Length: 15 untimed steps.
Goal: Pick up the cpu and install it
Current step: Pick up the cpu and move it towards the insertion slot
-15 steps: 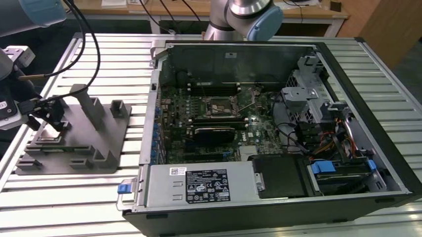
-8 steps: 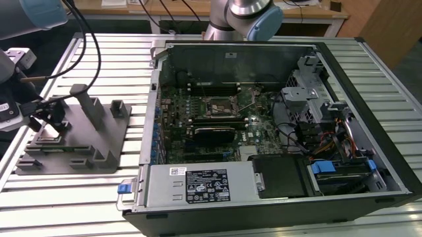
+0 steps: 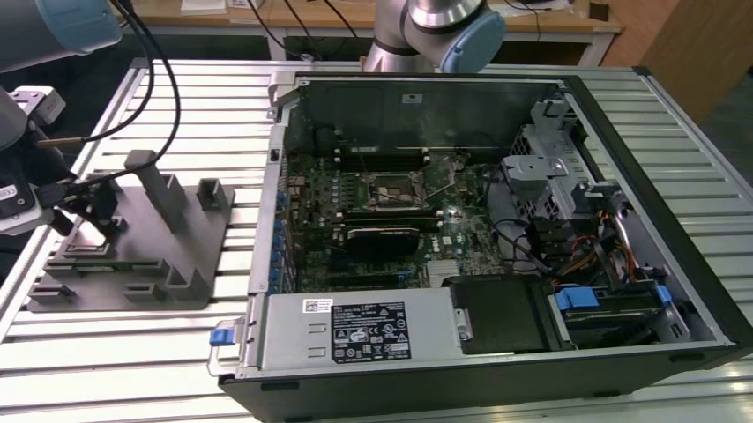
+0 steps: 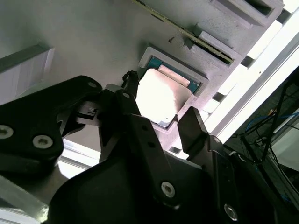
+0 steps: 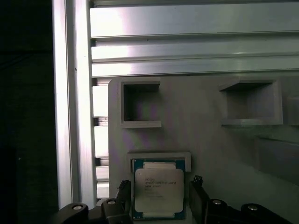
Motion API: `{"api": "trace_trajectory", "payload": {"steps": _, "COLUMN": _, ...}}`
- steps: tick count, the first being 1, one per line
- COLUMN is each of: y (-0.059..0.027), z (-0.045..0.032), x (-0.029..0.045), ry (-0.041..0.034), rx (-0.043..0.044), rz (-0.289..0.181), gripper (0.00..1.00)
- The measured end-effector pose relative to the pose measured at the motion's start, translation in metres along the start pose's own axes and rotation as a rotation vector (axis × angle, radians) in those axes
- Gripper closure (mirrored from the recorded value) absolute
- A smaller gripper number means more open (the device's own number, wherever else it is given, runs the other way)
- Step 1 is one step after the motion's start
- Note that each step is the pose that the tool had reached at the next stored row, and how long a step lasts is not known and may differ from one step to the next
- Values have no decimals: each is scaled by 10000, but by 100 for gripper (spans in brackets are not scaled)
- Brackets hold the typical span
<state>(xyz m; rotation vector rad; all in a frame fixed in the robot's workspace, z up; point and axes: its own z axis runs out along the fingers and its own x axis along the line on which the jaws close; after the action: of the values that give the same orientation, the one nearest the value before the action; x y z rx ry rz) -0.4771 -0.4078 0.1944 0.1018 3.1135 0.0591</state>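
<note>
The gripper hangs low over a grey fixture, its two black fingers spread apart and standing on either side of the cpu. Both wrist views show the jaws open around the chip, just beside its edges and not clamped on it; whether either finger already touches it cannot be told. The cpu lies flat in a shallow square pocket of the fixture with its silver top facing up, and other empty pockets are near it on the same block.

In the exterior view the fixture stands on the slatted table at the exterior view's left. The open computer case is to its right, well apart from it. Inside the case, the socket sits on the board between dark components.

By the look of it, the pick-up step is in hand: the approach is made, the grasp is not, and the chip has not left its pocket. As a judgement, a sound grip calls for the fingers to meet opposite edges of the chip squarely and evenly, so that it stays level and neither tips nor catches on the pocket's walls. The hold must also be light enough to spare the thin edge.
</note>
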Motion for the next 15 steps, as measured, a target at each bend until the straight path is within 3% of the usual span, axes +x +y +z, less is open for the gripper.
{"api": "trace_trajectory", "payload": {"steps": 2, "y": 0, "z": 1, "x": 0, "ry": 0, "rx": 0, "rz": 0, "gripper": 40}}
{"api": "trace_trajectory", "payload": {"steps": 3, "y": 0, "z": 6, "x": 0, "ry": -4, "rx": -2, "rz": 3, "gripper": 34}}
{"api": "trace_trajectory", "payload": {"steps": 15, "y": -4, "z": 93, "x": 2, "ry": 4, "rx": 1, "rz": 27, "gripper": 34}}
